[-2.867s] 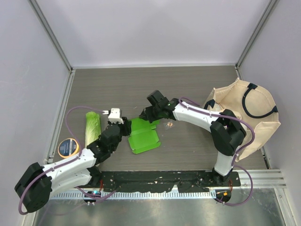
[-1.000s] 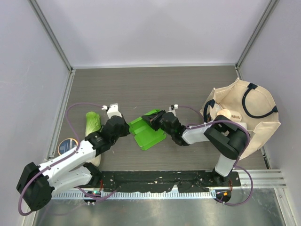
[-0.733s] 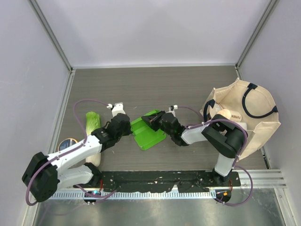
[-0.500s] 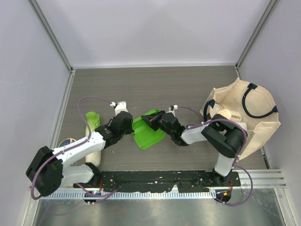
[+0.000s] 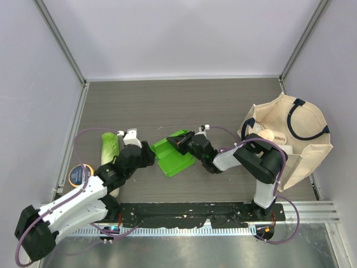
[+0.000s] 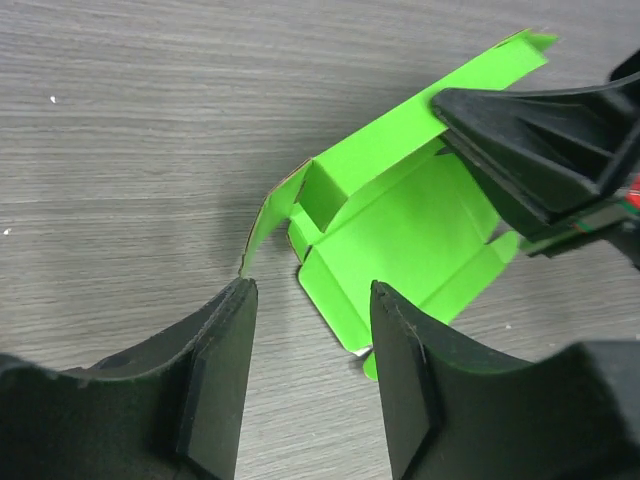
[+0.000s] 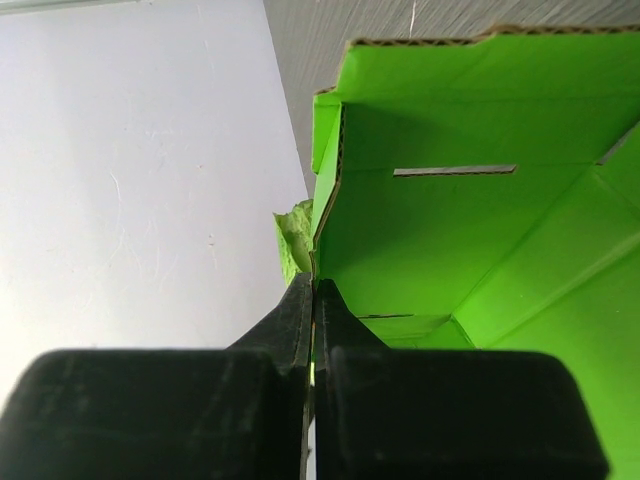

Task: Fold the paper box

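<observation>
The bright green paper box (image 5: 174, 156) lies in the middle of the table, partly folded, with its far and left flaps raised. It fills the right wrist view (image 7: 470, 230) and shows in the left wrist view (image 6: 400, 225). My right gripper (image 5: 183, 143) is shut on the box's far side wall, its fingers (image 7: 312, 310) pinched on the wall's edge. My left gripper (image 5: 149, 157) is open and empty just left of the box, its jaws apart on either side of the near left corner (image 6: 312, 300).
A pale-green and white cabbage (image 5: 110, 149) lies left of the left arm. A round orange-rimmed tin (image 5: 79, 174) sits at the left edge. A beige tote bag (image 5: 290, 137) with dark handles stands at the right.
My left gripper drew back a little from the box and its arm swung down and left. My right gripper kept its hold on the box wall.
</observation>
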Controlling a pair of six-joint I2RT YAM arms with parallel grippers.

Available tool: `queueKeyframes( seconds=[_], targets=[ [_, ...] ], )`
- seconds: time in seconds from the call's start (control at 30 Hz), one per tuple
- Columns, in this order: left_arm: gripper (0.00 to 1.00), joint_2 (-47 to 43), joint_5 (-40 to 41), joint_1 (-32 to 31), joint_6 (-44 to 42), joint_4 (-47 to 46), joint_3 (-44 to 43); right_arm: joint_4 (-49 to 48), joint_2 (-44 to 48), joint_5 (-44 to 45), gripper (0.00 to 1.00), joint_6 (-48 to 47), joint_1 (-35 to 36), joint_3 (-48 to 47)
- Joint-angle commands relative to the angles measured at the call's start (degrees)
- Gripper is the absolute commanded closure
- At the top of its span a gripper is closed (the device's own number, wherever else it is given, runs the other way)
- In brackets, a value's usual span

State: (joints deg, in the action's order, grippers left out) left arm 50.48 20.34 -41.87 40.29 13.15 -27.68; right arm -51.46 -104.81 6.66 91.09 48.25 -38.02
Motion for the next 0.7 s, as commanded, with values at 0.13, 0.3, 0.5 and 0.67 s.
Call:
queueKeyframes(
  seconds=[0.13,0.3,0.5,0.67],
  targets=[
    [0.47,-14.45,6.71,0.65,4.61,3.1,3.08,-7.51,-0.04,-0.68,1.0,-5.92,-0.52,1.46],
    [0.58,-5.76,9.19,1.96,5.5,7.68,-1.23,-9.53,-0.65,-1.73,1.0,-6.1,-0.88,3.12],
    [0.47,1.02,11.39,3.98,6.82,3.83,-1.68,-12.69,-2.23,-2.52,1.0,-4.96,-0.96,4.18],
    [0.52,6.1,6.83,6.0,5.24,-2.94,-0.79,-13.58,-2.5,-2.53,1.0,-4.08,-0.96,4.09]
  ],
)
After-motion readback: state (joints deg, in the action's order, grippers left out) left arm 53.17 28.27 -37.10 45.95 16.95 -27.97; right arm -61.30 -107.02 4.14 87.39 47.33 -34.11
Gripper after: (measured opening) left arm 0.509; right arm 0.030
